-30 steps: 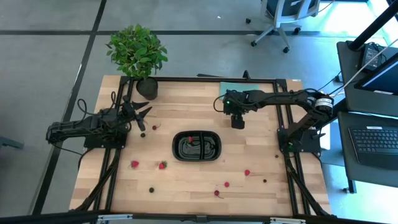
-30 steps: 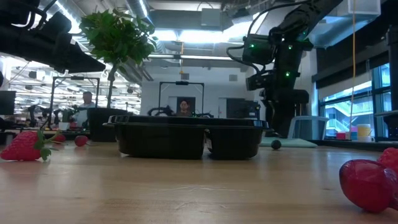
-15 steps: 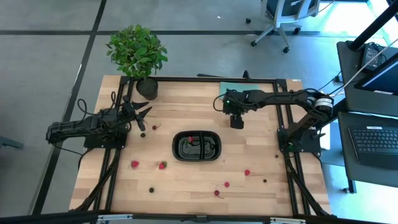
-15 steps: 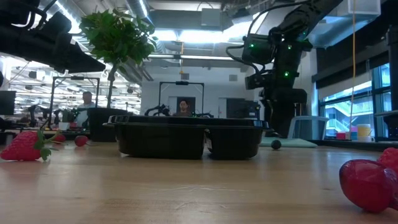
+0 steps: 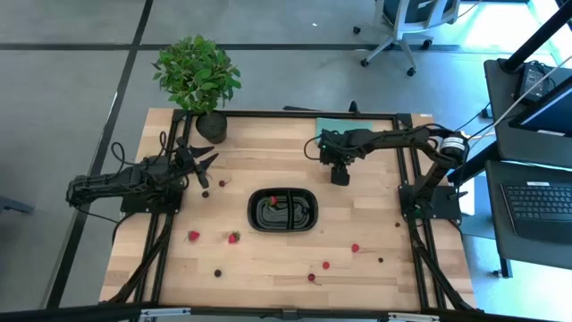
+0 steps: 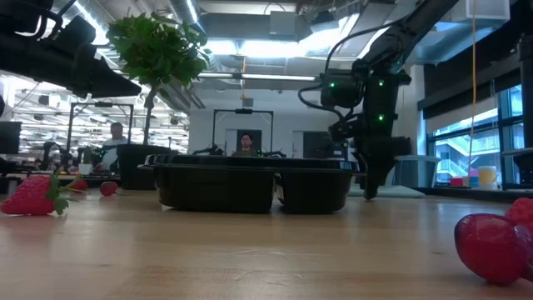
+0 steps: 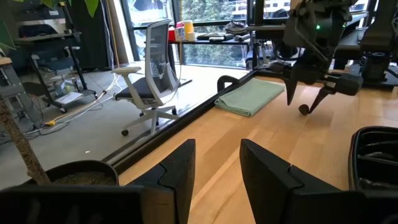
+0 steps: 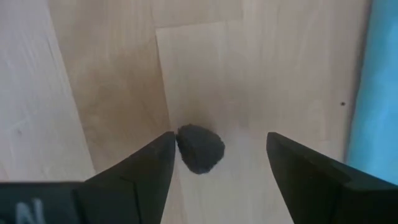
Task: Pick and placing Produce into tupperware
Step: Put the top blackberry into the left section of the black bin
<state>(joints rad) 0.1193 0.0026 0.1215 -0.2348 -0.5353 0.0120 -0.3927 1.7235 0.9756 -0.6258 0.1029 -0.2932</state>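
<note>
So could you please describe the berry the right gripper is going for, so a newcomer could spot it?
Start at the teal cloth on the table's far edge. Just in front of it the right gripper hangs open over one dark round berry. Unlike the red strawberries scattered beyond the black tray, it sits alone between two fingers.

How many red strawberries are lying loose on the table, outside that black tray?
2 by the high view. Two strawberries lie to the lower left of the tray; three other red fruits lie to its lower right. Others may be hidden under the arms.
</note>
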